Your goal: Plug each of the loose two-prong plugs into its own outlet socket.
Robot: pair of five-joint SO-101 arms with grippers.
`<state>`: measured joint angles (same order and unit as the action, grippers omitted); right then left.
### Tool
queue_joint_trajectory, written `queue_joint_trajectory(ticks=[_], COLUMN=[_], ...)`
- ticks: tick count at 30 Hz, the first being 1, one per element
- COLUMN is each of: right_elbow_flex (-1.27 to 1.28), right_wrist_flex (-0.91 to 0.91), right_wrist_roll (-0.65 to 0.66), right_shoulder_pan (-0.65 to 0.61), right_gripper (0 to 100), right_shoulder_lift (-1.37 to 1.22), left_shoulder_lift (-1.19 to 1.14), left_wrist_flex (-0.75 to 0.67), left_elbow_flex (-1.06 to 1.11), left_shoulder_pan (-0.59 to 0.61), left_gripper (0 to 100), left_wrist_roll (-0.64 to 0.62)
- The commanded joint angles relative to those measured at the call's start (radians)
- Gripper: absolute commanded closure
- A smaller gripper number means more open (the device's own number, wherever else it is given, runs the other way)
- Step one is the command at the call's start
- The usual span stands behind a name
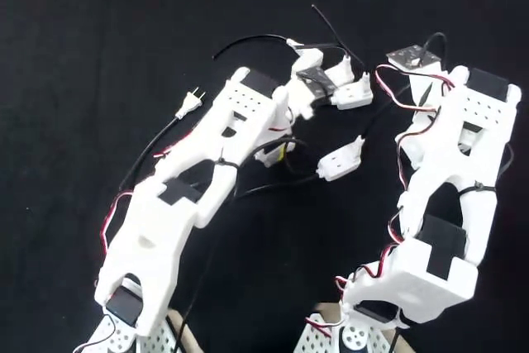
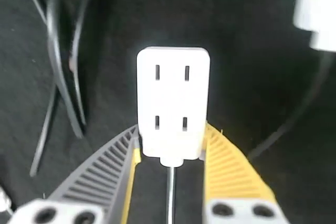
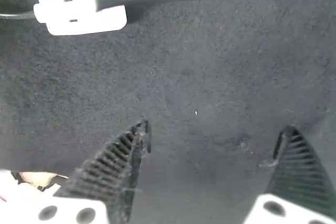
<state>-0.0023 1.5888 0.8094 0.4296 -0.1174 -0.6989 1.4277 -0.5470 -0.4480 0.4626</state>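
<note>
My left gripper is shut on a white outlet socket with two pairs of slots facing the camera; its grey and yellow fingers press the block's lower sides. From above, this gripper sits at the table's far centre. A loose white two-prong plug on a black cable lies to the left of that arm. A second white socket rests between the arms. My right gripper stands open over bare black cloth, with a white socket farther off, partly under a black cable.
A black cloth covers the table. Black cables loop around the far centre and run under the left arm. Another white block lies just right of the left gripper. The right arm stretches along the right side.
</note>
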Motion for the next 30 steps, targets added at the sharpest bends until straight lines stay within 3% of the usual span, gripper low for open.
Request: queue_joint_trajectory(ticks=[1, 6, 14, 20, 26, 30], right_elbow_flex=[-0.002, -0.010, -0.001, 0.019, 0.142, 0.183], right_wrist_flex=[0.026, 0.123, 0.143, 0.172, 0.163, 0.074], right_wrist_roll=[0.003, 0.005, -0.011, -0.123, -0.267, -0.529], right_shoulder_pan=[0.011, 0.003, 0.006, -0.054, -0.342, -0.578], right_gripper=[63.5, 63.5, 63.5, 63.5, 63.5, 63.5], right_shoulder_lift=[0.036, 0.041, 0.197, 0.343, 0.492, 0.521], left_shoulder_lift=[0.146, 0.315, 0.942, 1.247, 1.458, 1.640], left_wrist_flex=[0.121, 0.144, -0.166, -0.180, -0.146, -0.140], left_elbow_flex=[0.018, 0.269, 0.926, 1.250, 1.494, 1.647], left_shoulder_pan=[-0.015, -0.008, 0.005, 0.174, 0.317, 0.317], left_gripper=[97, 97, 97, 88, 92, 90], left_wrist_roll=[-0.017, 0.017, 0.012, 0.078, 0.276, 0.296])
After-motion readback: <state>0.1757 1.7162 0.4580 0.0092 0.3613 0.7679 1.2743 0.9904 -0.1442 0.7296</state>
